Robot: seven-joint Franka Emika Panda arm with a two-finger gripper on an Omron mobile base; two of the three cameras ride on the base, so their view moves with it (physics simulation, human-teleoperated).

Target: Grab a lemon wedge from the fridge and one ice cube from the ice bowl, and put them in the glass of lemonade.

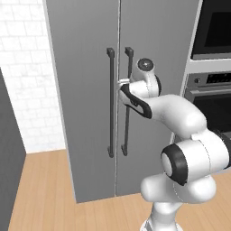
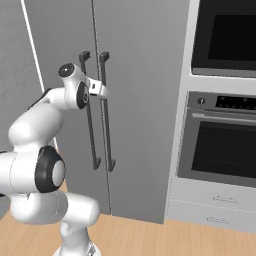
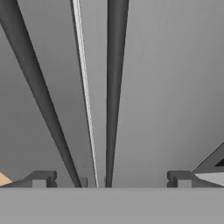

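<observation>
- The pincer is wide open and holds nothing.
- The right door's handle runs off toward 12 o'clock, between the two tips, a bit left of the middle. It is a long dark bar that stands up and down on the door.
- The fridge is tall and grey, with both doors shut.
- The black oven sits at 3 o'clock.

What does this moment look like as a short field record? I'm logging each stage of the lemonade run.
stage: reaching for the fridge, doors shut
gripper: open, right door's handle between its fingertips, not yet gripped
left door's handle: untouched
beside the fridge: black wall oven
floor: wood
</observation>
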